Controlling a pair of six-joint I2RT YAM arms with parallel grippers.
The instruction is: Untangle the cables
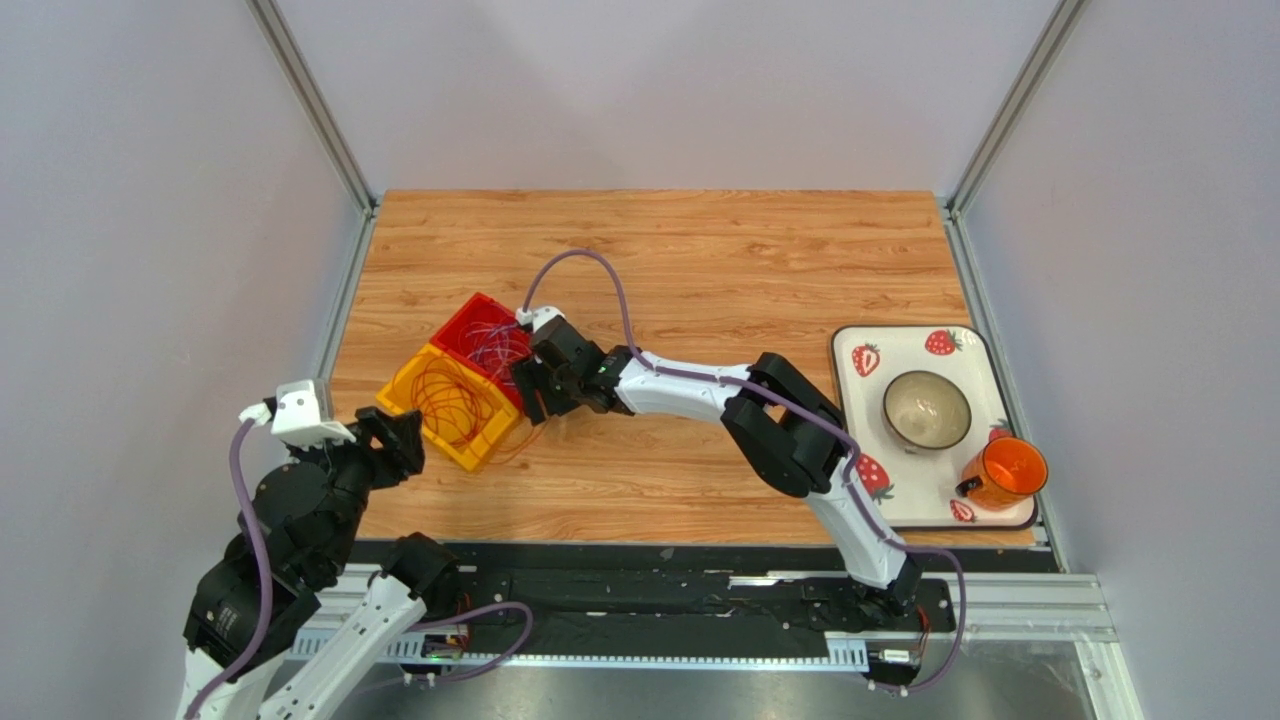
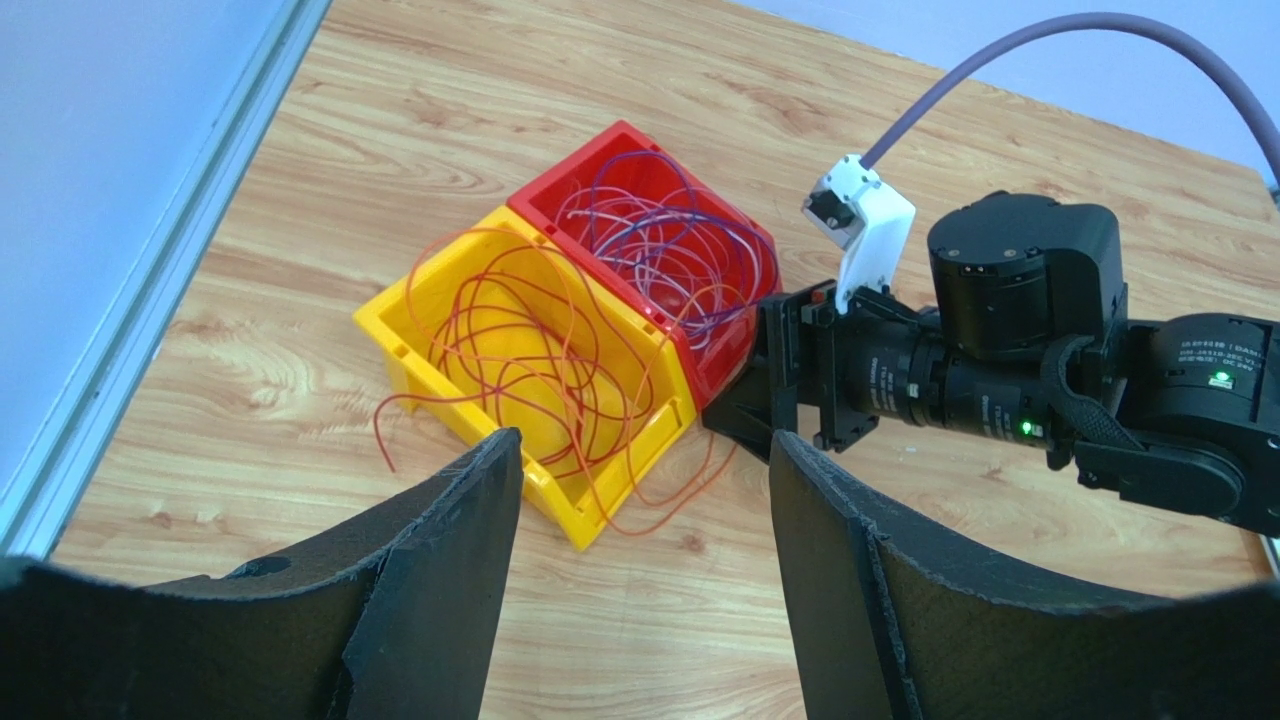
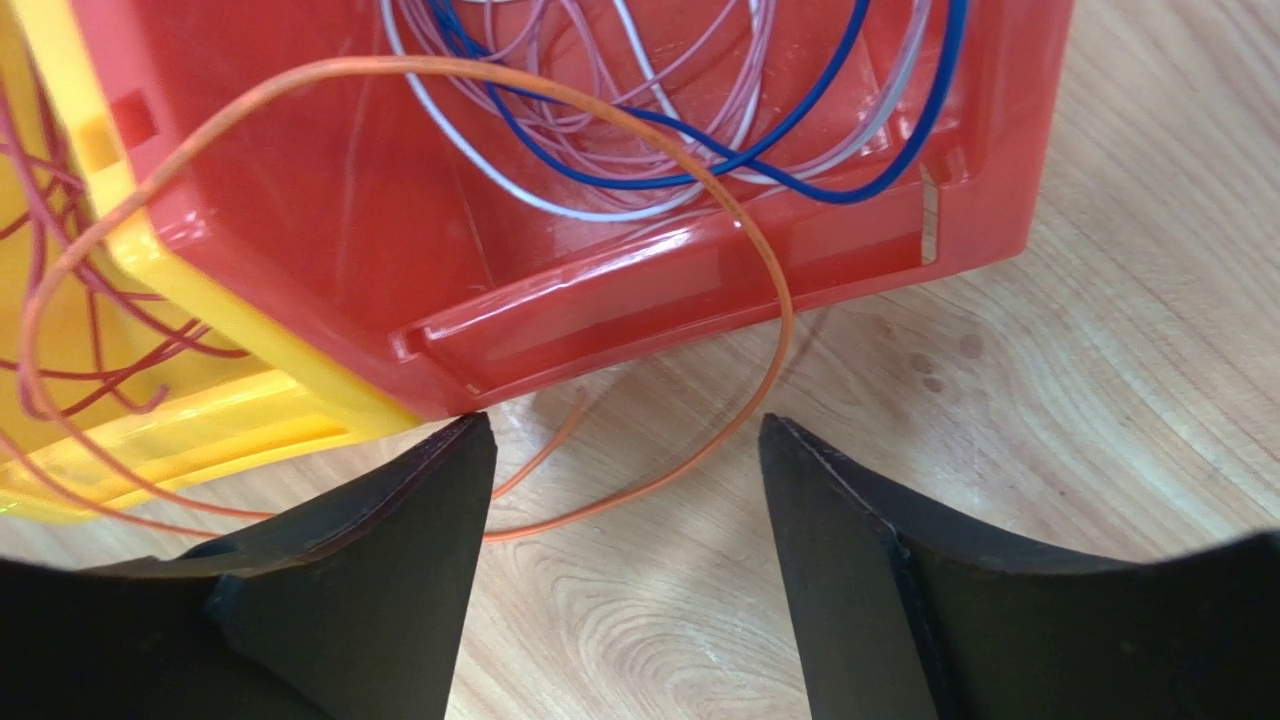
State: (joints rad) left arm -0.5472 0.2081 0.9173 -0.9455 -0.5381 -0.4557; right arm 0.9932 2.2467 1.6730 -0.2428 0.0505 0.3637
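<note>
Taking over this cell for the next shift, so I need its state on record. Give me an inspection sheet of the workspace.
Surface: light wooden tabletop.
Job's things: thin orange and red wires in yellow plastic bin; lilac, white and blue wires in adjoining red plastic bin; one orange wire loops out onto table.
Clutter: strawberry-print tray holding grey bowl and orange cup.
Grippers: left gripper open, near yellow bin; right gripper open, at red bin's front.
Cables: lilac hose on each arm.
Surroundings: pale walls, metal frame posts.
</note>
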